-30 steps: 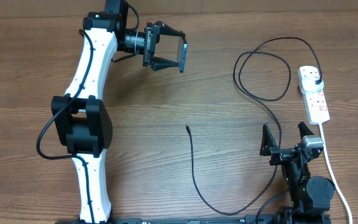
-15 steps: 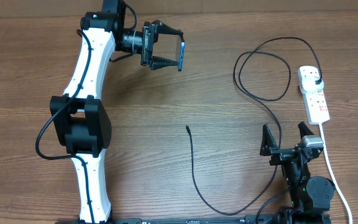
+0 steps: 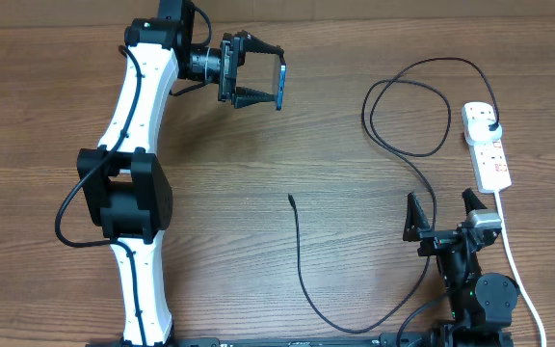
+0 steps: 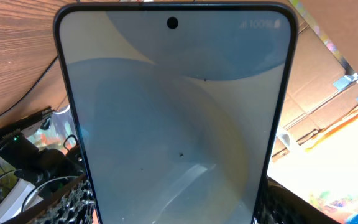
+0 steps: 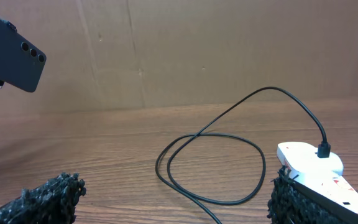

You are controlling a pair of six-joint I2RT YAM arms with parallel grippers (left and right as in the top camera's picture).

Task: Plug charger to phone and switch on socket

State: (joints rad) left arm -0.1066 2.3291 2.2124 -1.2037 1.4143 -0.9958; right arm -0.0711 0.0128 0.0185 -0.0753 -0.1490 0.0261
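My left gripper (image 3: pixel 261 81) is shut on the phone (image 3: pixel 282 85) and holds it on edge above the far middle of the table. In the left wrist view the phone's lit screen (image 4: pixel 173 118) fills the frame between my fingers. The right wrist view shows its dark back (image 5: pixel 8 53) at upper left. The charger cable (image 3: pixel 408 116) loops at the right, and its connector tip (image 3: pixel 290 200) lies loose at mid table. Its black plug (image 3: pixel 491 126) sits in the white socket strip (image 3: pixel 487 146). My right gripper (image 3: pixel 443 216) is open and empty near the front right, over the cable (image 5: pixel 210 162).
The strip's white cord (image 3: pixel 514 260) runs down the right side past my right arm. A cardboard wall (image 5: pixel 197 50) stands behind the table. The strip also shows in the right wrist view (image 5: pixel 309 158) beside my right finger.
My left gripper with the phone has stayed still. The right arm has not moved.
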